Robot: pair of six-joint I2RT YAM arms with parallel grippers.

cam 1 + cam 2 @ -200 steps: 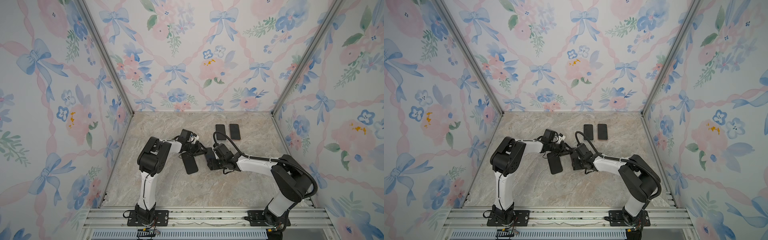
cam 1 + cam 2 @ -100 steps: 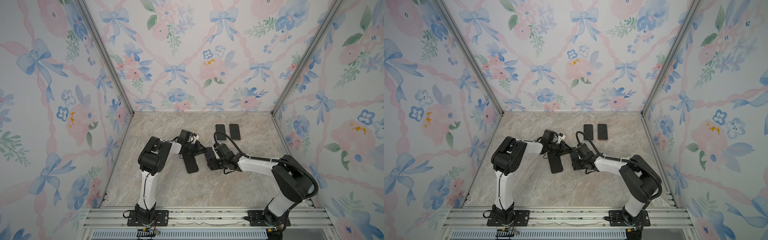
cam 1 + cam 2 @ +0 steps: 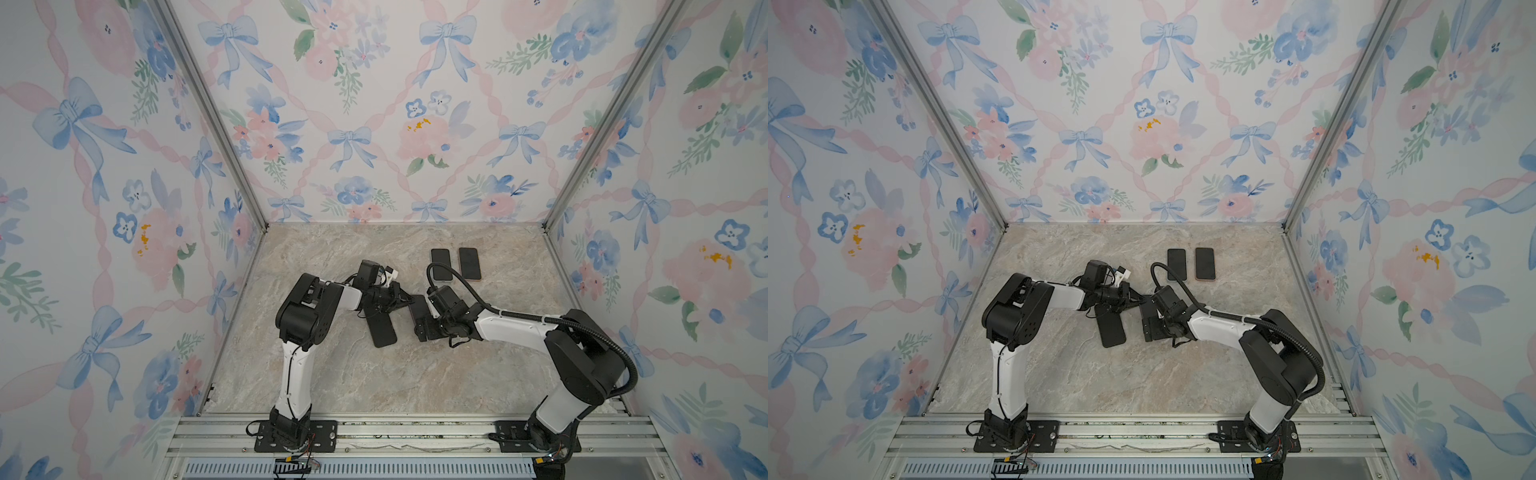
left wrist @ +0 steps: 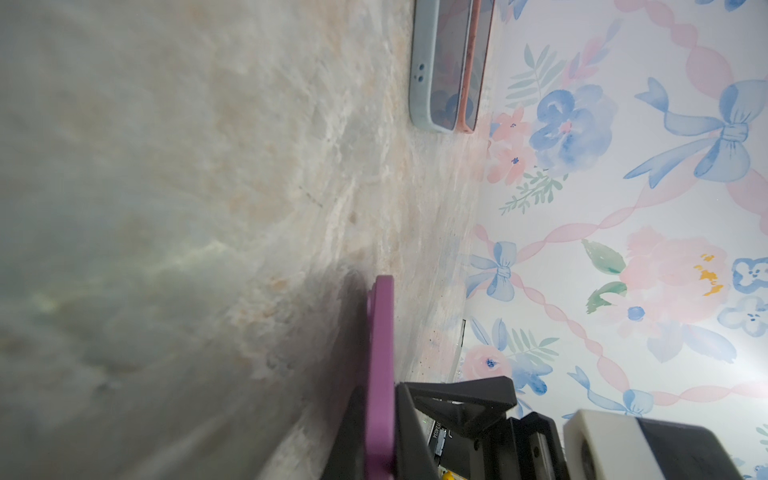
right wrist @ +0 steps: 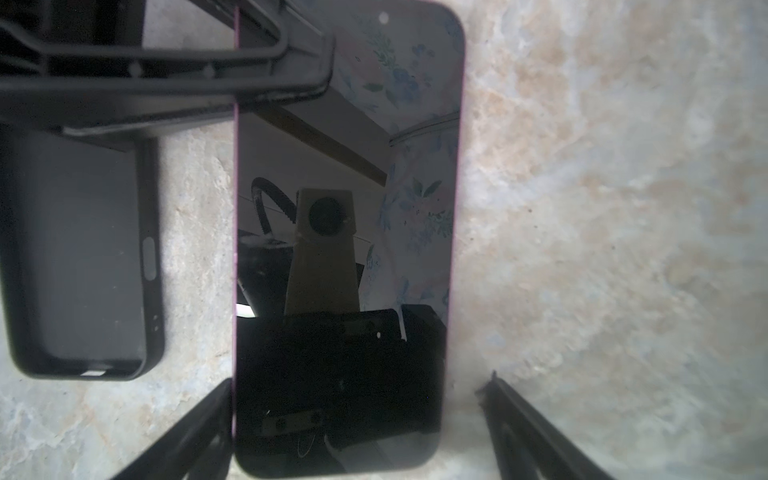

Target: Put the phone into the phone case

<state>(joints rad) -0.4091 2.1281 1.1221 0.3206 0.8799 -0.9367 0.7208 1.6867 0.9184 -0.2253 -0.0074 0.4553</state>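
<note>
Left gripper (image 4: 380, 415) is clamped on one long edge of the phone (image 5: 349, 249); right gripper (image 5: 357, 386) is spread wide around a short end, holding nothing.
The phone is screen up on the table (image 3: 374, 386), just beside the empty black case (image 5: 79, 257). It is probably stiff, slick and thin, so side edges suit best. The front is open; two other phones (image 3: 440, 264) lie well apart.

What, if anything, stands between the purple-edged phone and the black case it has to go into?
Nothing lies on the bare strip of table between the phone and the black case beside it. However, the left gripper, jaws shut on the phone's edge, overhangs one end of the case.
</note>
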